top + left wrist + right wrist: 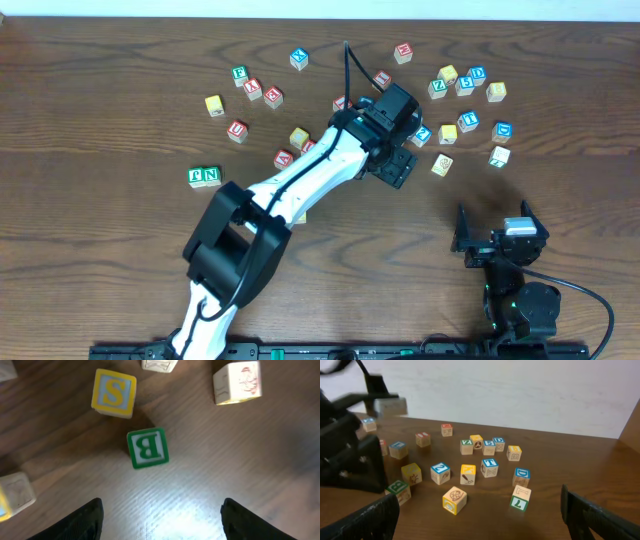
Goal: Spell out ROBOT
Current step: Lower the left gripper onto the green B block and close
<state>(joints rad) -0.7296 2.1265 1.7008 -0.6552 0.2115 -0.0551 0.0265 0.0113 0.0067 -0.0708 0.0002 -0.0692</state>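
The green B cube (147, 449) lies flat on the wood in the left wrist view, a little beyond my left gripper (161, 520). That gripper is open, with bare table between its fingers (85, 520). Overhead, the left gripper (400, 165) hangs over mid-table and hides the B cube. The right wrist view shows the B cube (397, 489) beside the left arm's black body, and the blue T cube (490, 467) farther back. The T cube (468, 121) sits in the right-hand cluster. My right gripper (497, 232) stands open and empty near the front right.
A yellow S cube (114, 392) lies just beyond B. A yellow cube with a round drawing (454, 499) and a green-faced cube (520, 499) lie before the right gripper. A green N cube (212, 176) sits at left beside another green cube. Red-lettered cubes (272, 96) are scattered at the back.
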